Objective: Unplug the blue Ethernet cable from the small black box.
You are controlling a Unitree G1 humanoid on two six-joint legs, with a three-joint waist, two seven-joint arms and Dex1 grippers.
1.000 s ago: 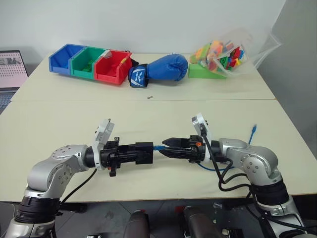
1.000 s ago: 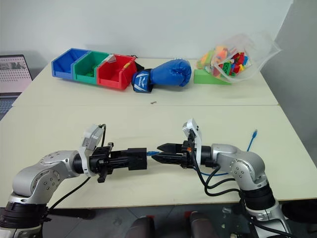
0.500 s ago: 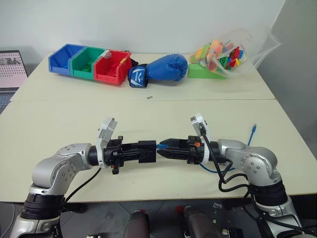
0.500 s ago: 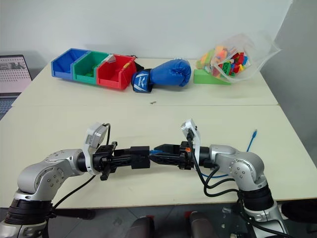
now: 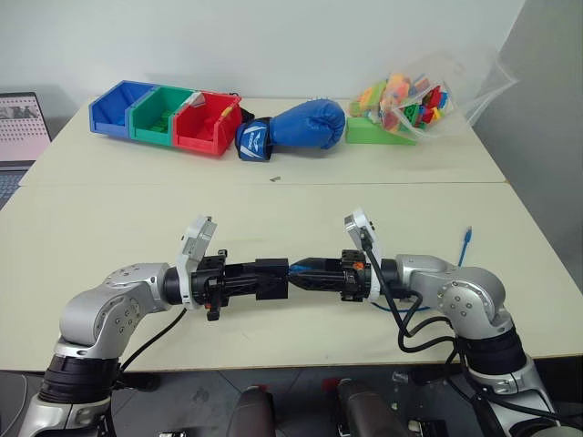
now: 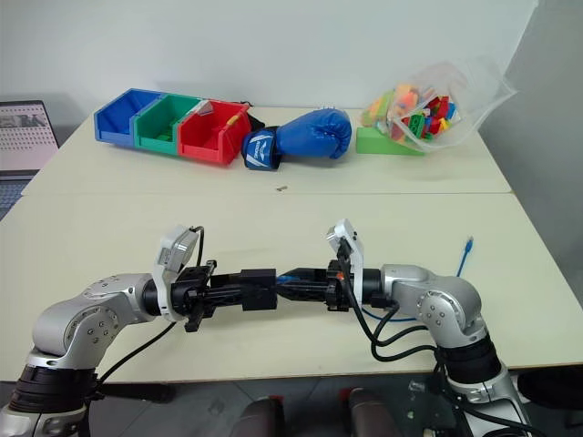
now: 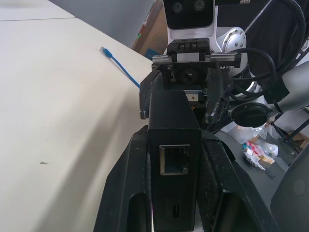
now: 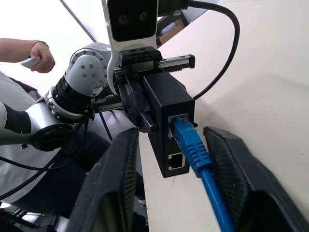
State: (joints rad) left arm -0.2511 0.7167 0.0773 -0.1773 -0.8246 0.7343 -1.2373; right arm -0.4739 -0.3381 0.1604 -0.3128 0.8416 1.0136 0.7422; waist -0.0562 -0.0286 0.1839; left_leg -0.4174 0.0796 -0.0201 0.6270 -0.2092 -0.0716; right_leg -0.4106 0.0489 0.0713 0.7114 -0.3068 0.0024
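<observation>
I hold box [image 8: 166, 123] mid-air above counter [image 5: 273, 209], left fingers [image 7: 125, 193] clenched on it. Cable [image 8: 195, 152] plugged in. Right fingers [image 8: 113, 179] flank plug, not yet touching. Step: closing on plug. Next: squeeze latch, pull straight out.

Cream table [image 5: 137, 218] bears bins [image 5: 166, 116], glove [image 5: 293, 127], toy bag [image 5: 414, 100].

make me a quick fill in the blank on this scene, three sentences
1. The left gripper is shut on the small black ____.
2. The blue cable is ____ in the box.
3. Beside the red bin on the table lies a blue boxing ____.

Missing words: box; still plugged; glove
</observation>
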